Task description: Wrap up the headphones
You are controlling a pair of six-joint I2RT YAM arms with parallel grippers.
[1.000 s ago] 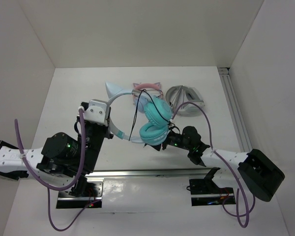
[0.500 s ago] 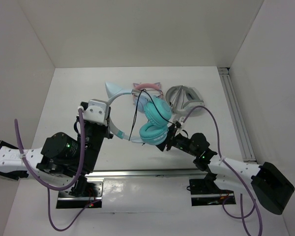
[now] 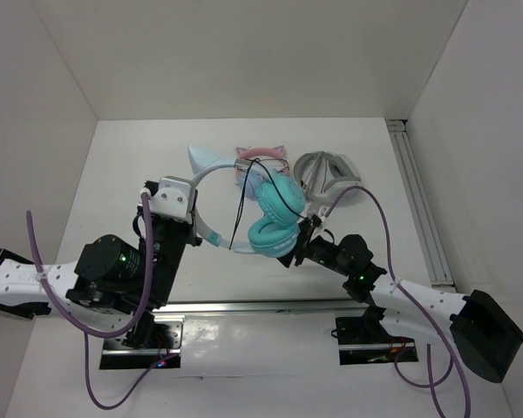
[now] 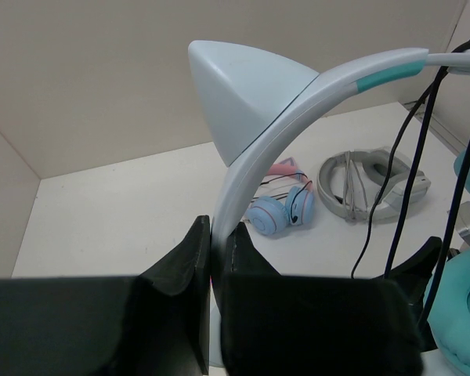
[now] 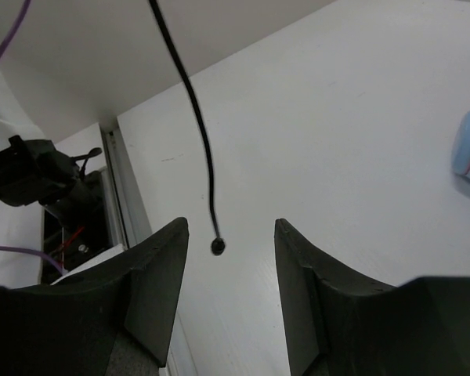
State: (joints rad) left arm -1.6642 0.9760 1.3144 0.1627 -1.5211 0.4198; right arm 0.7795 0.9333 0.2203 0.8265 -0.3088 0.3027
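Note:
The headphones [image 3: 273, 219] hang above the table, their two teal ear cups stacked beside each other. In the left wrist view the pale headband [image 4: 254, 145] with its pointed cat ear [image 4: 235, 86] rises from my left gripper [image 4: 217, 231], which is shut on it. From the band, the thin black cable [image 3: 239, 209] hangs down loose. Its plug end [image 5: 217, 247] dangles between the fingers of my right gripper [image 5: 231, 229] without touching them. That gripper [image 3: 296, 246] is open, just right of and below the ear cups.
Pink-banded light-blue headphones [image 4: 278, 215] and folded grey-white headphones [image 4: 368, 180] lie on the table behind the held pair. White walls enclose the table on three sides. An aluminium rail [image 3: 414, 192] runs along the right side.
The right arm's forearm has swung out to the right, its gripper has risen a little, and its jaws have spread a little wider around the cable's end. The left arm and the headphones have stayed put.

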